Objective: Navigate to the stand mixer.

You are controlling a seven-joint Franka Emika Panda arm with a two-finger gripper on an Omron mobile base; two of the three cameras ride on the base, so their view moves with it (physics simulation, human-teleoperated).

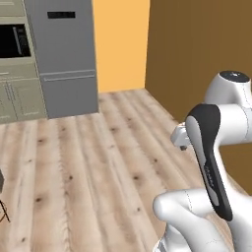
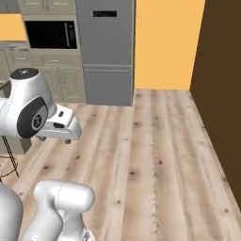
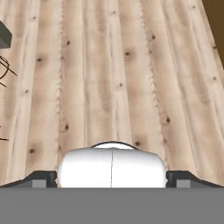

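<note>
The arm (image 1: 211,147) folds up close before the base cameras, a smooth white shell with a dark strip down one link and a dark cap on the joint above. In the right base view the same arm (image 2: 33,113) bends at a rounded elbow, and its hand juts forward and level over the floor. In the hand view the gripper (image 3: 112,178) looks down at the boards from some height; two small dark tips sit far apart at the bottom corners, so the claw stands released, gripping nothing.

The floor (image 1: 88,167) is pale wood planking with dark knots, its boards running away from the base toward the far wall. It lies open ahead and to both sides of the arm. On the right a flat brown wall (image 2: 221,84) closes the room, meeting the floor in a straight edge that runs forward. An orange wall (image 2: 164,42) stands at the far end.

Beside the orange wall rises a tall grey refrigerator (image 2: 107,52), plain-fronted with a dark panel near the top. Left of it are beige cabinets (image 2: 59,77) with a black built-in oven (image 2: 51,34) set into them. At the lower left, thin dark wire legs (image 2: 10,160) stand on the boards, with a dark grey corner above them in the hand view.

No stand mixer can be found in any of these views.
</note>
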